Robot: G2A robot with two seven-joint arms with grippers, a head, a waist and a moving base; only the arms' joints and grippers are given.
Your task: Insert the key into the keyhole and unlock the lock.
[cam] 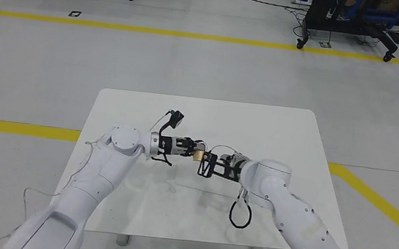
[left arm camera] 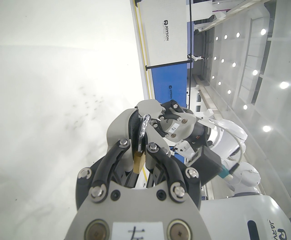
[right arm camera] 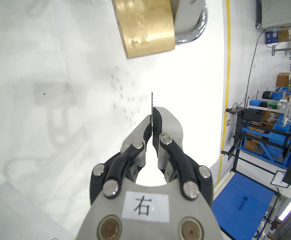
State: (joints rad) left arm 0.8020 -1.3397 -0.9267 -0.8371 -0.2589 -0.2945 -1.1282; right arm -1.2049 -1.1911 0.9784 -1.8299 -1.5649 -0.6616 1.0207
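— Two grippers sit close together over the middle of the table (cam: 280,126). Which one has the lock?
— The left gripper (left arm camera: 141,114). Its fingers are pinched tight on the silvery shackle (left arm camera: 144,124), and the brass lock (left arm camera: 139,162) is held clear of the tabletop.
— And the key?
— The key (right arm camera: 152,101) is clamped flat in the right gripper (right arm camera: 152,114). Its fingers are closed down to the blade's thickness, and a thin toothed length sticks out past the tips.
— How do they lie, seen from above?
— The right gripper is at about four o'clock from the lock, just beside it. The key's tip points toward the brass body but is apart from it, not yet inserted.
— The keyhole?
— I cannot make it out.
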